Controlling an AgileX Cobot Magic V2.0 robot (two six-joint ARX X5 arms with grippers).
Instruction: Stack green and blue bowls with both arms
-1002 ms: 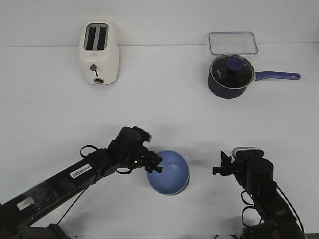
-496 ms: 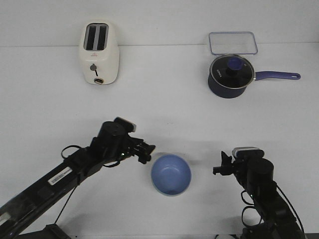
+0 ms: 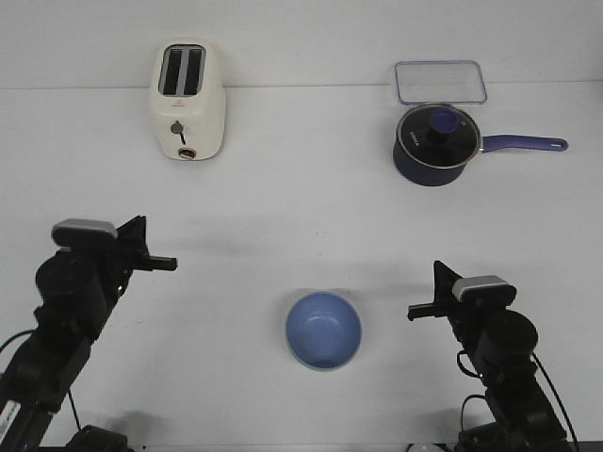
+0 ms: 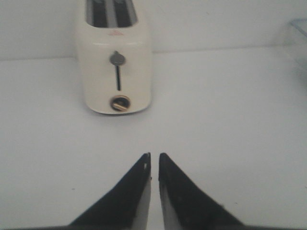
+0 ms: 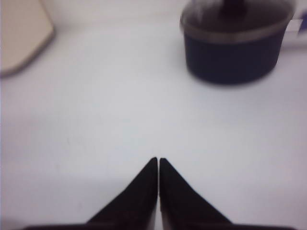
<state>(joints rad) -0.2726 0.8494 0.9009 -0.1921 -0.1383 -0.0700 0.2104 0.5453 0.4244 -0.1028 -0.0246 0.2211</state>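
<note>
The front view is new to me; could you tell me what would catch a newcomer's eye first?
The blue bowl sits alone near the front of the white table, between the two black arms; no green bowl can be made out separately. The left gripper and right gripper are both shut and empty, apart from the bowl. At the back stand a cream toaster on the left and a navy saucepan on the right.

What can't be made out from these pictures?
- Green bowl: no view shows it; the front view shows only the blue bowl, so whether green sits beneath it is hidden.
- Clear lidded box: cut off and blurred at the left wrist view's edge.
- Saucepan: blurred, its lid cut off in the right wrist view.
- Toaster: its top is cropped in the left wrist view.
</note>
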